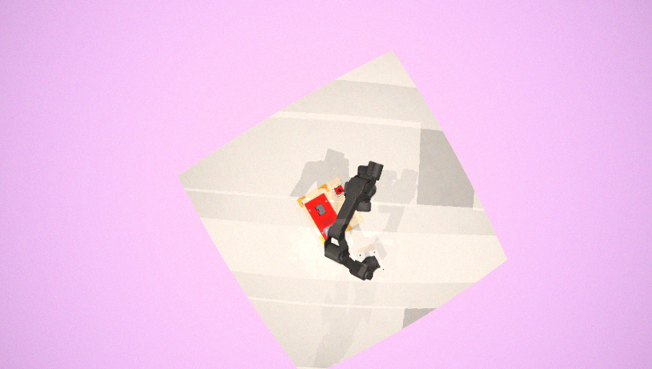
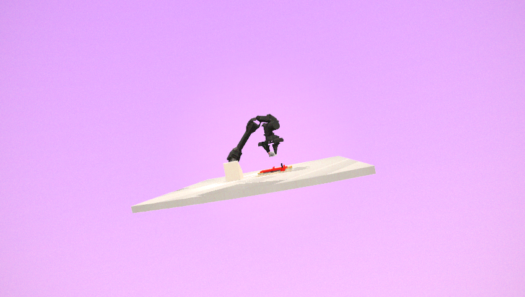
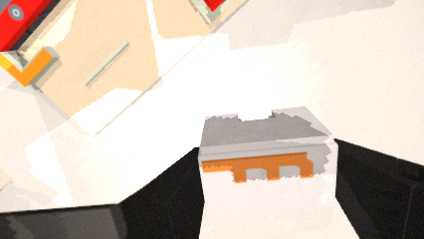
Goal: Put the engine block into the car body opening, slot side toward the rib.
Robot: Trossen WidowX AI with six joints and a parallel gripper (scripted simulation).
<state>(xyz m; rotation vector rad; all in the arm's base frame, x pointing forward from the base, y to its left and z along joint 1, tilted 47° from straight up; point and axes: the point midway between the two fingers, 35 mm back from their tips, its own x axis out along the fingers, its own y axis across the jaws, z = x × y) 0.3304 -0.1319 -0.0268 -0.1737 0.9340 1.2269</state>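
The engine block (image 2: 271,154) (image 3: 264,133) is a pale grey block with an orange pattern on the side toward the wrist camera and a notch in its far upper edge. My gripper (image 2: 272,153) (image 3: 267,145) is shut on it, one black finger at each end, and holds it in the air above the table. The block is hidden under the arm in the top view. The red car body (image 1: 315,219) (image 2: 272,170) (image 3: 25,22) lies below, at the upper left in the wrist view. A dark grey shape shows in its middle in the top view; its opening and rib are too small to tell.
The car body lies on a beige board (image 1: 357,220) (image 3: 116,25) with orange corner brackets (image 1: 300,201) (image 3: 37,70) and a pale raised bar (image 3: 106,63). A small red piece (image 1: 338,190) (image 3: 213,4) sits beside the car body. The arm stands on a white box (image 2: 233,171).
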